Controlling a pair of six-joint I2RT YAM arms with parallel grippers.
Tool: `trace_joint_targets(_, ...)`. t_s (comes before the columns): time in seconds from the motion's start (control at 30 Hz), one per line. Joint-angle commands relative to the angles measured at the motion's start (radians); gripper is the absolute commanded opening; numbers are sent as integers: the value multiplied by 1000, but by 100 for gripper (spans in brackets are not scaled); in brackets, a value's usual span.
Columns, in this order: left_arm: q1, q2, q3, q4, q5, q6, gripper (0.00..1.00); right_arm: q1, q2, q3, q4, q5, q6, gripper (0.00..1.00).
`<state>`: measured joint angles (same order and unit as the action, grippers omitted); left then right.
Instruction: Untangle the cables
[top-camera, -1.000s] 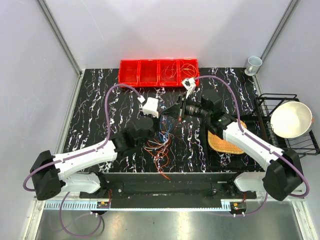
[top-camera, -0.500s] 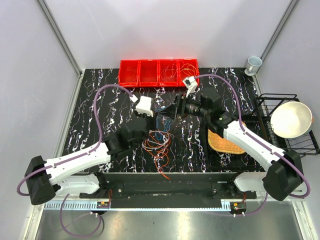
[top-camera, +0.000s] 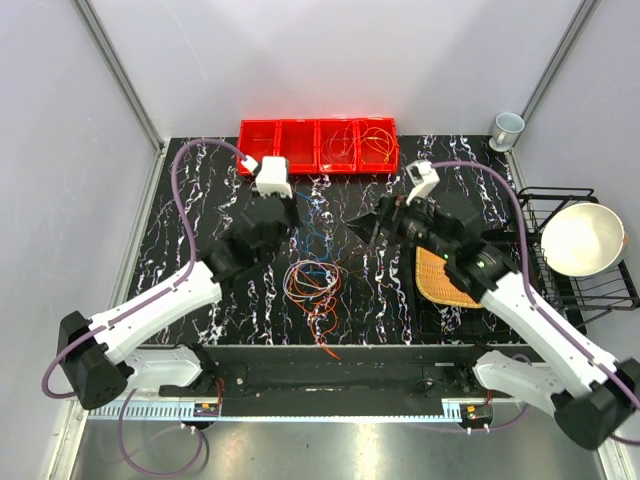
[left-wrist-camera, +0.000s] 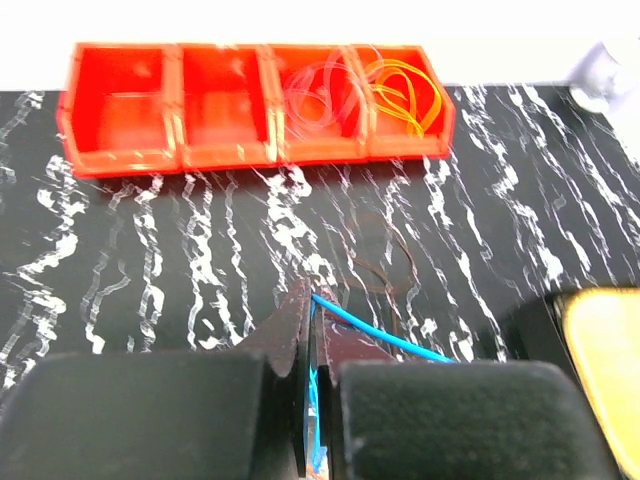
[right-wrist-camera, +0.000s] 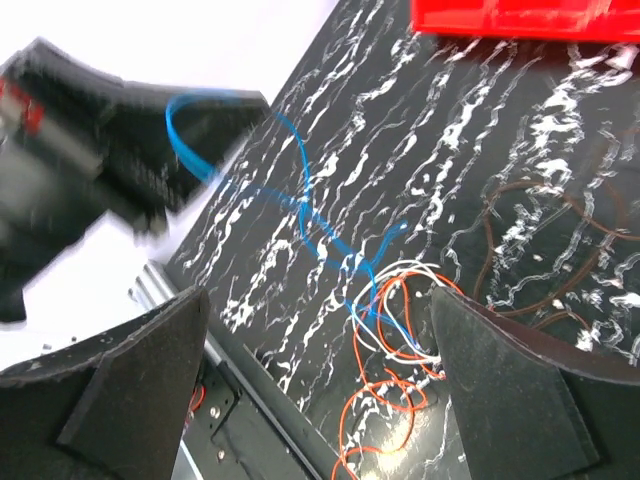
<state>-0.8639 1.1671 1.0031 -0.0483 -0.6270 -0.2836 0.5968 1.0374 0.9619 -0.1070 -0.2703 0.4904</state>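
The left gripper (left-wrist-camera: 312, 312) has its jaws pressed together on a blue cable (left-wrist-camera: 375, 337), which comes out between the tips and runs off to their right over the black marbled table (left-wrist-camera: 150, 260); just ahead of the tips a thin brown loop (left-wrist-camera: 385, 265) lies flat on the table; further ahead, at the far edge, stands a red tray (left-wrist-camera: 120, 110) of four compartments, the third from the left holding a pale loop (left-wrist-camera: 320, 90) and the fourth a yellow-orange loop (left-wrist-camera: 405, 95).

The right gripper (right-wrist-camera: 318, 300) has its jaws spread wide with nothing between them; seen through the gap, the heap of cables (right-wrist-camera: 395, 400) (orange, red and white strands looped over one another) lies on the table below, and the blue cable climbs from it in a wavy line, up and to the left of these jaws, to the blurred left gripper.

From above, the heap of cables (top-camera: 312, 282) sits on the base side of both sets of jaws, roughly midway between them; the left gripper (top-camera: 288, 210) and right gripper (top-camera: 372, 222) are apart, tips turned toward each other; a woven mat (top-camera: 440, 280) lies behind the right jaws, under that arm.
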Motion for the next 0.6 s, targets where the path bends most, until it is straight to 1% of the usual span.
trace_joint_targets(0.0, 72, 42, 126, -1, 32, 29, 0, 6, -100, -58, -82, 112, 45, 98)
trace_joint_targets(0.17, 166, 126, 230, 2, 79, 66, 0, 5, -137, -103, -143, 88, 76, 97)
trace_joint_targets(0.3, 239, 212, 377, -12, 108, 84, 0, 6, -178, -124, -183, 103, 60, 97)
trace_joint_targets(0.43, 305, 330, 497, -10, 130, 100, 0, 5, -180, -132, -204, 99, 57, 97)
trace_joint_targets(0.57, 370, 446, 664, -15, 171, 98, 0, 6, -171, -137, -209, 91, 50, 97)
